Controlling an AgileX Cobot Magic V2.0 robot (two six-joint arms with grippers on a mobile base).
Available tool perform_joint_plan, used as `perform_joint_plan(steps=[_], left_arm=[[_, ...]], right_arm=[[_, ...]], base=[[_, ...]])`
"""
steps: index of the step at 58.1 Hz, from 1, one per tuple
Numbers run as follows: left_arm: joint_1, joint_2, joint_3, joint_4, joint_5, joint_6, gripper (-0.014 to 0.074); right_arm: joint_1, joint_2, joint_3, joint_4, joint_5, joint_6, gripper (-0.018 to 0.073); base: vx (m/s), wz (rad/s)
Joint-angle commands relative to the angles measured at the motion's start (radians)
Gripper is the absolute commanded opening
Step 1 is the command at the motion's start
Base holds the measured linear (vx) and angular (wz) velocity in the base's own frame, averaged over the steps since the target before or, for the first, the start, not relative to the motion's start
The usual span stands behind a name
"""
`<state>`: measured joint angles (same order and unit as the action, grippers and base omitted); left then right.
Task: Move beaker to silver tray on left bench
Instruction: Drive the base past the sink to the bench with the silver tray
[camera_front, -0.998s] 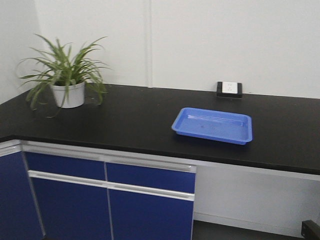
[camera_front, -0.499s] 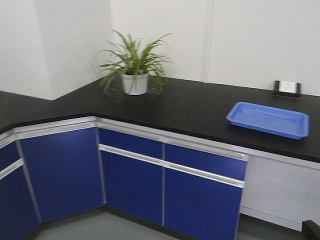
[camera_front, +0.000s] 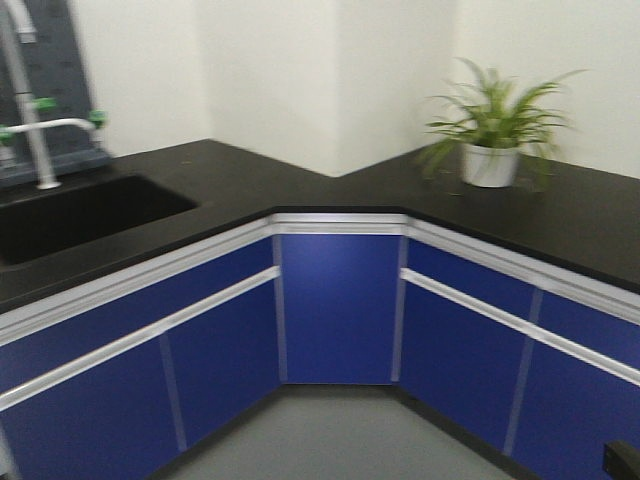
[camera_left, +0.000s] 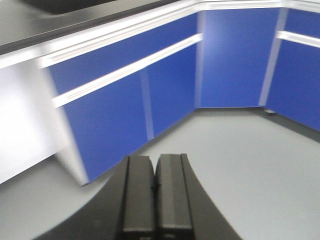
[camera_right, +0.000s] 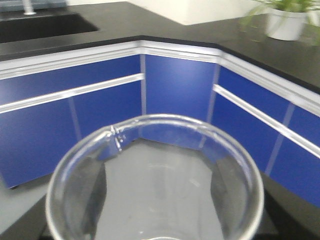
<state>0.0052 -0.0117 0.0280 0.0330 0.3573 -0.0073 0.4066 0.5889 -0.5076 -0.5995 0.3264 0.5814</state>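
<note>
The beaker (camera_right: 155, 185), small and of clear glass with a round rim and a pour lip, fills the lower part of the right wrist view. My right gripper (camera_right: 157, 202) is shut on it; its dark fingers (camera_right: 92, 195) show through the glass on both sides. It is held over the grey floor in front of the blue cabinets. My left gripper (camera_left: 155, 162) is shut and empty, also over the floor. Neither gripper shows in the front view. The silver tray is out of view.
Two black-topped benches meet in an inner corner (camera_front: 340, 200) ahead. The left one has a sunken sink (camera_front: 80, 215) and a tap (camera_front: 30, 110). A potted plant (camera_front: 492, 150) stands on the right one. Blue cabinet doors (camera_front: 340, 300) stand below, grey floor (camera_front: 340, 440) in front.
The front view has swung left. The blue tray and wall socket have left the view, the plant has slid to the right, and the corner and sink have come in.
</note>
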Motion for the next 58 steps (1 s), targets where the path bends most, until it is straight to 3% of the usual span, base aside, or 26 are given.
perform_joint_plan(steps=[1, 58], left_arm=[[-0.006, -0.016, 0.028, -0.002, -0.077, -0.001, 0.0001], [-0.006, -0.016, 0.028, -0.002, -0.077, -0.001, 0.0001]], right_arm=[[-0.003, 0.002, -0.032, -0.025, -0.065, -0.006, -0.0008], [-0.003, 0.002, -0.032, -0.025, -0.065, -0.006, -0.0008]], base=[[-0.17, 0.79], [-0.02, 0.65]])
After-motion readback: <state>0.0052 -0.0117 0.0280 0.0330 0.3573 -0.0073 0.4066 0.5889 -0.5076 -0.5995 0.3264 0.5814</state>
